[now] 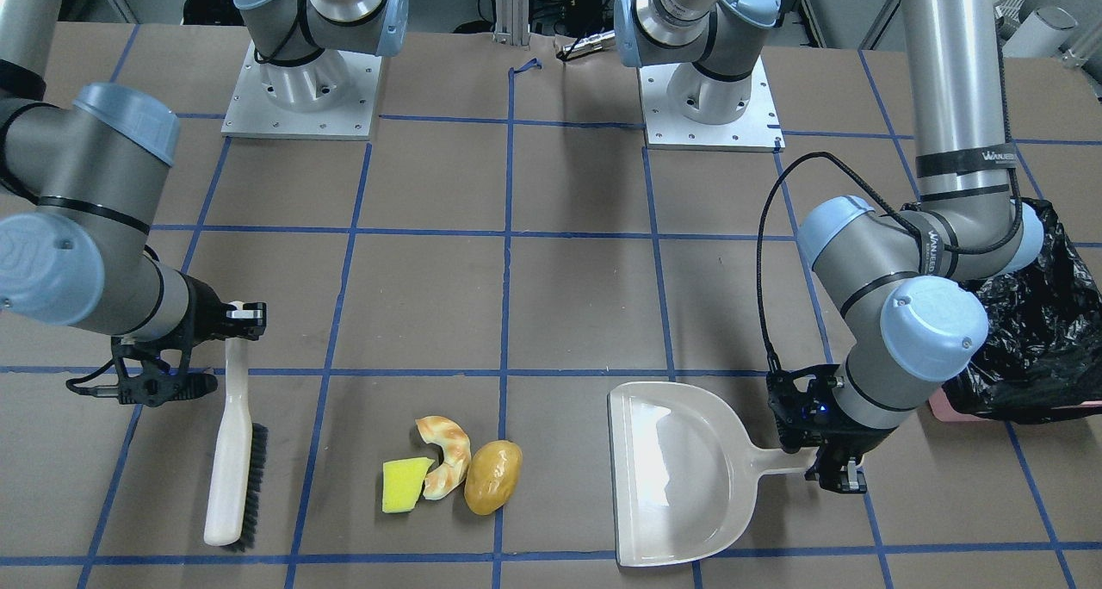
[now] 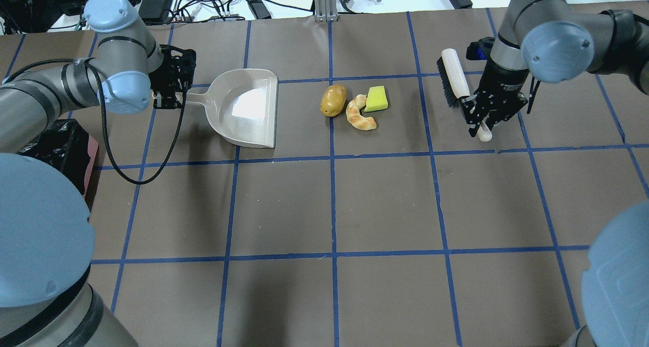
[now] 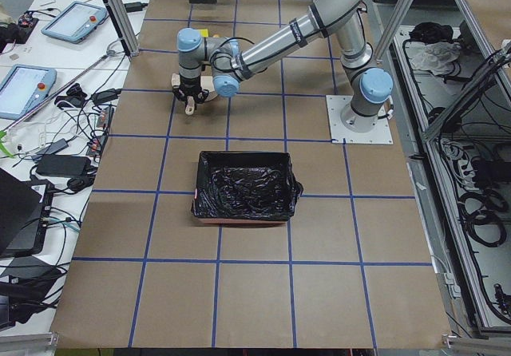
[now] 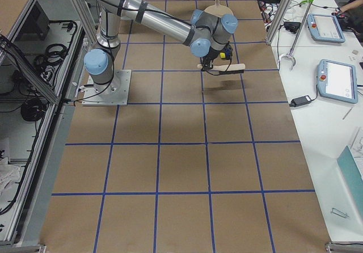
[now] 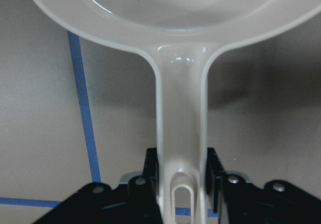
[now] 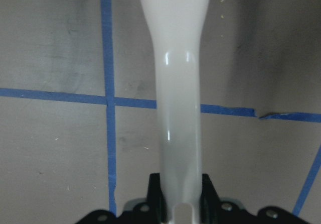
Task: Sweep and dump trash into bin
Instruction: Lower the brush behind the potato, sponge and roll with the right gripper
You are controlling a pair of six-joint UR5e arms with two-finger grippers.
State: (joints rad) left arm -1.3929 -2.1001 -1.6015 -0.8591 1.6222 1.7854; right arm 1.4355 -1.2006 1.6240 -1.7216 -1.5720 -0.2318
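Observation:
The trash lies together on the table: a yellow sponge piece [image 1: 405, 484], a tan croissant [image 1: 446, 461] and a potato-like lump [image 1: 493, 477]. They also show in the overhead view: sponge [image 2: 377, 99], croissant [image 2: 359, 114], lump [image 2: 333, 101]. My left gripper [image 2: 170, 96] is shut on the handle of the off-white dustpan [image 2: 248, 108], whose open edge faces the trash. My right gripper [image 2: 481, 118] is shut on the white handle of the black-bristled brush [image 2: 454, 80], on the trash's other side. The pink bin with black bag [image 3: 246, 184] stands behind my left arm.
The bin [image 2: 66, 144] is partly hidden under my left arm in the overhead view. Both arm bases [image 1: 301, 89] stand on plates at the robot's side of the table. Blue tape lines grid the brown table [image 2: 385, 205].

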